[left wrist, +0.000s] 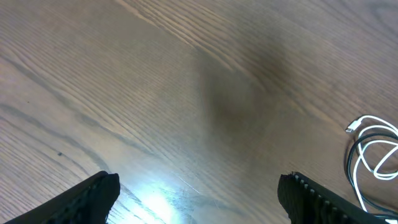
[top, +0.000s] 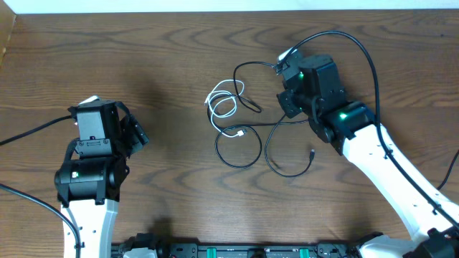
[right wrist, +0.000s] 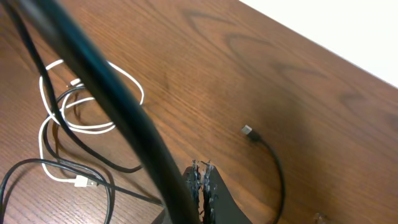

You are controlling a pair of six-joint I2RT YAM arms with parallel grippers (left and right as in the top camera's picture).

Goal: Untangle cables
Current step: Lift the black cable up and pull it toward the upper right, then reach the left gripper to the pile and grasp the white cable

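Overhead, one thin white cable (top: pixel 222 104) lies looped in a tangle with the thin black cables (top: pixel 239 165). At least two black cords show, but their exact count is lost where they cross. Two grippers are in view. The tangle sits just beside the right gripper (top: pixel 288 104) and well apart from the left gripper (top: pixel 136 133), on the brown wooden table (top: pixel 172 193).

From the left wrist, the two black fingertips (left wrist: pixel 93 196) stand wide apart with tabletop between them. White and black loops lie well ahead, off to their right.

From the right wrist, the serrated fingers (right wrist: pixel 199 177) are pressed together; whether they pinch a cord cannot be told. A black plug end (right wrist: pixel 247 131) lies just ahead of them and white loops lie to their left. A thick blurred black strand (right wrist: pixel 112 99) crosses the foreground.
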